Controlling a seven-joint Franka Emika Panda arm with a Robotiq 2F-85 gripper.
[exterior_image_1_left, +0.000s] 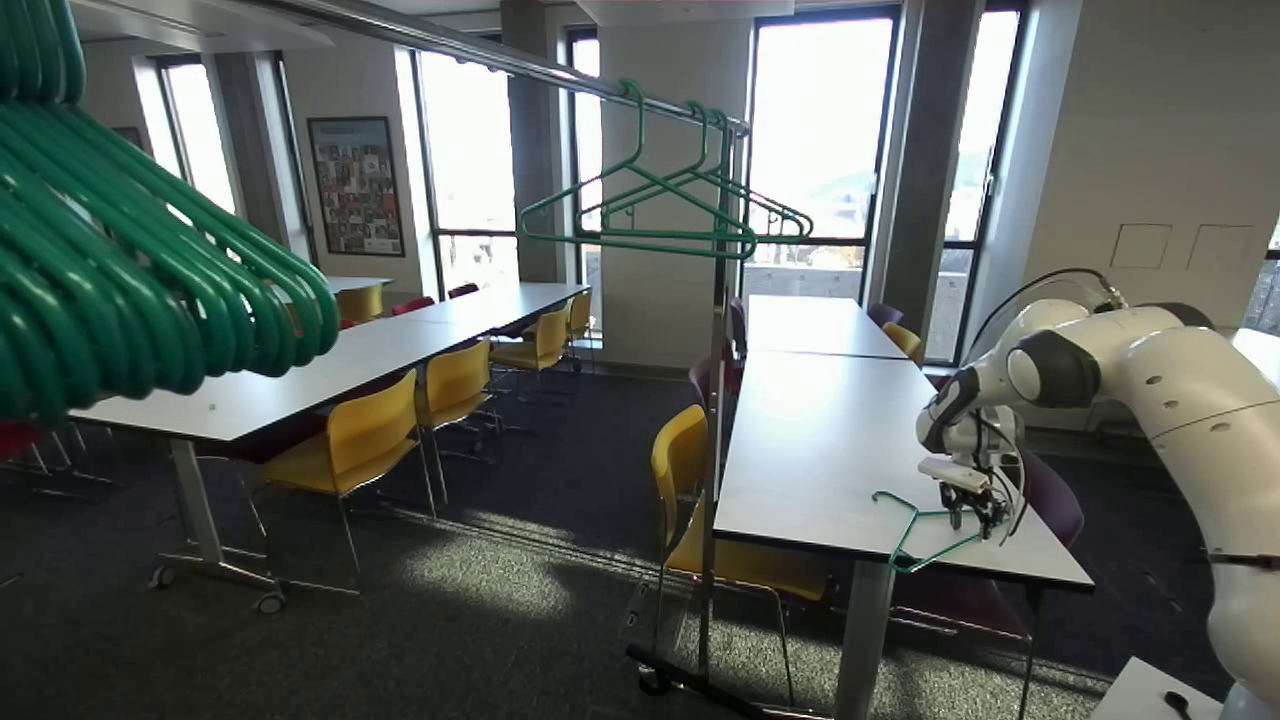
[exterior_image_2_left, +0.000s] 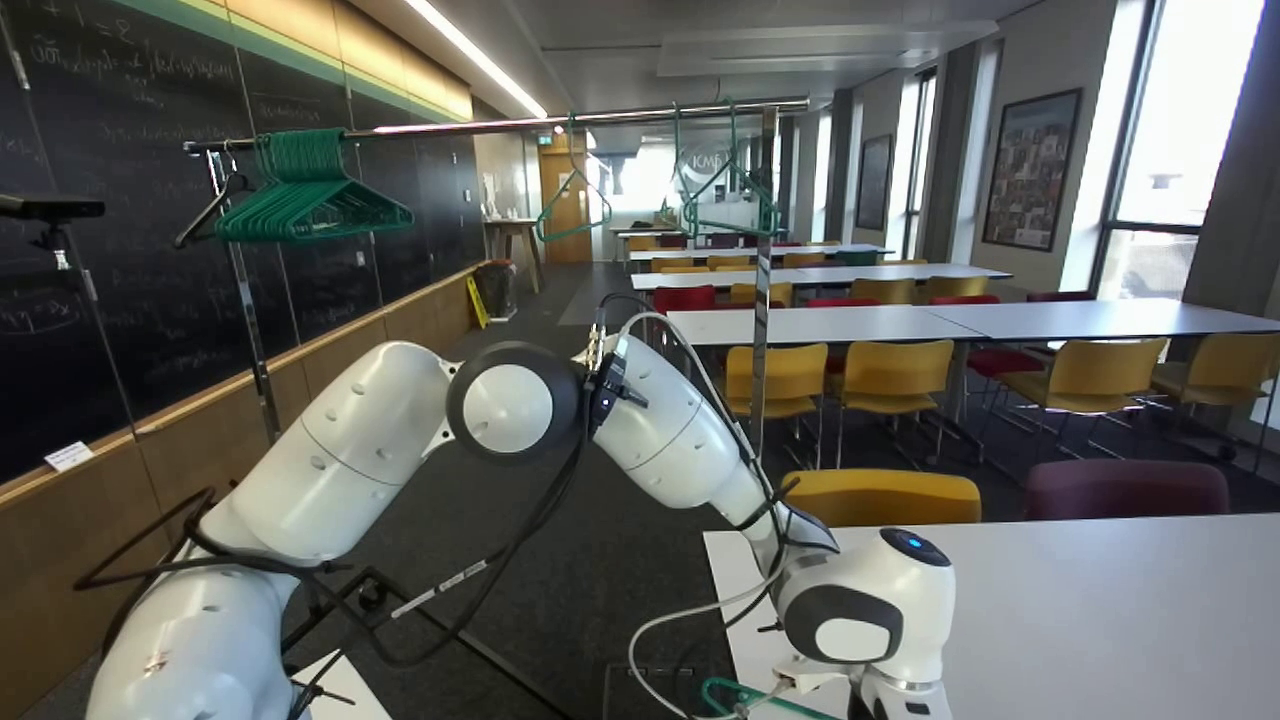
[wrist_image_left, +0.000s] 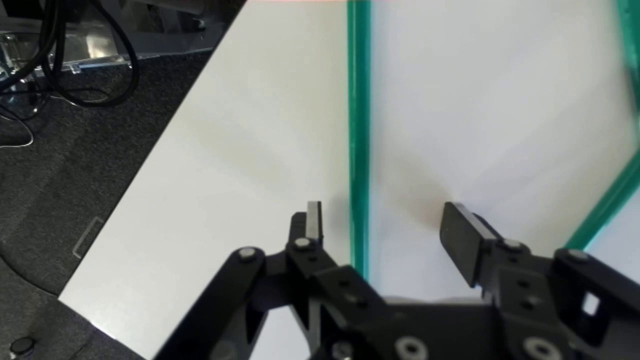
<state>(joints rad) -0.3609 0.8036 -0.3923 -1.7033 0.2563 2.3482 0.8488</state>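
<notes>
Gripper (wrist_image_left: 384, 225) straddling one bar (wrist_image_left: 359, 150) of a green hanger (exterior_image_1_left: 944, 553) on a white table (exterior_image_1_left: 820, 440).
In an exterior view, the hanger lies near the table's edge with the gripper low over it, while more green hangers (exterior_image_1_left: 635, 246) hang from a metal rail (exterior_image_1_left: 520, 64). In an exterior view, the white arm (exterior_image_2_left: 660, 430) bends down toward the table, part of the hanger showing at the bottom. In the wrist view, the fingers (wrist_image_left: 460, 245) stand apart, the bar between them, a gap showing on either side.

Tall windows (exterior_image_1_left: 822, 120) light white tables (exterior_image_1_left: 820, 430), yellow chairs (exterior_image_1_left: 372, 430) and a dark carpet (exterior_image_1_left: 450, 650).
</notes>
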